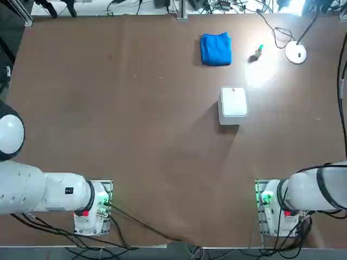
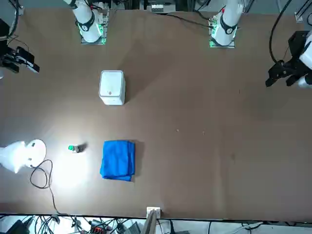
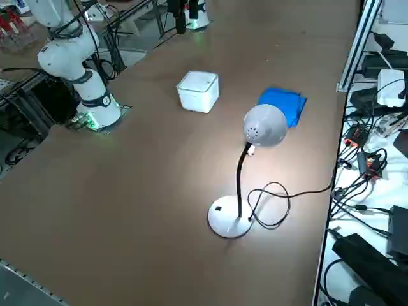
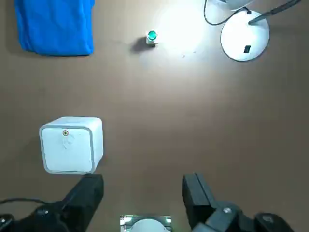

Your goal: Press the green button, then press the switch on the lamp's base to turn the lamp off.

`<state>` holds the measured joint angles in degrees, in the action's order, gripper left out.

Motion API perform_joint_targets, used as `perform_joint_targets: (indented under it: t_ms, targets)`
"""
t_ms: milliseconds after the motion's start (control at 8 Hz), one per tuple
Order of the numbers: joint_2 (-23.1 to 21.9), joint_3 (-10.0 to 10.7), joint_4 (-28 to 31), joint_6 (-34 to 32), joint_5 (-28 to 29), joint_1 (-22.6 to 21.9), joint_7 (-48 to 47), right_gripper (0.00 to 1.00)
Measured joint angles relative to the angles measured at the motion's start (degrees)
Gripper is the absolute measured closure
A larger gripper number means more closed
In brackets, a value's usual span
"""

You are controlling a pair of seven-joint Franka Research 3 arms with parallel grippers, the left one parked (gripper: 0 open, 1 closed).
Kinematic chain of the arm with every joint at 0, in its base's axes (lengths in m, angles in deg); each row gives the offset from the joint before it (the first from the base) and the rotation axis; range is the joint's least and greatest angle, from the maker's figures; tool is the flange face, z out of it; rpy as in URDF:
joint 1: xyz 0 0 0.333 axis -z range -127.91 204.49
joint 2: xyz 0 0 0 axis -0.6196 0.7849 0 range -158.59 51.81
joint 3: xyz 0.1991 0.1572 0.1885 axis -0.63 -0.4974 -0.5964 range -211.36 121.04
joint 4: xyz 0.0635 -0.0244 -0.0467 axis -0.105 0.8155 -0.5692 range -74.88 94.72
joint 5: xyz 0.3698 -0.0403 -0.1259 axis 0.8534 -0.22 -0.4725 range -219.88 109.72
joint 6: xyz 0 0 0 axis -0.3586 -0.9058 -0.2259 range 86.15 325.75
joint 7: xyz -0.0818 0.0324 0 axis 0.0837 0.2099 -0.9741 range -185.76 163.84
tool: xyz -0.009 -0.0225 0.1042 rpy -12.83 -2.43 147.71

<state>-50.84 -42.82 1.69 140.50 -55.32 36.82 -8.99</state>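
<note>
While lamp [image 3: 245, 172] glows, pincer [image 4: 143, 193] open, aloft

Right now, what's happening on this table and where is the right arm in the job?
Nothing is being handled yet. The right gripper hangs open high above the table, near the white square box, touching nothing. The green button sits unpressed between the blue cloth and the lamp's base. The lamp is lit, throwing a bright patch on the table by the button. The switch is untouched.
</note>
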Motion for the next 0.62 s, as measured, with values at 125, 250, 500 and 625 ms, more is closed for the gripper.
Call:
perform_joint_targets:
  t_ms: [125, 250, 500, 625]
  targets:
    - [0.02, 0.01, 0.0, 0.04, 0.0, 0.02, 0.0, 0.0]
    - [0.07, 0.04, 0.0, 0.06, 0.0, 0.09, 0.0, 0.0]
    - [0.18, 0.06, 0.0, 0.05, 0.0, 0.24, 0.0, 0.0]
    - [0.18, 0.06, 0.0, 0.05, 0.0, 0.24, 0.0, 0.0]
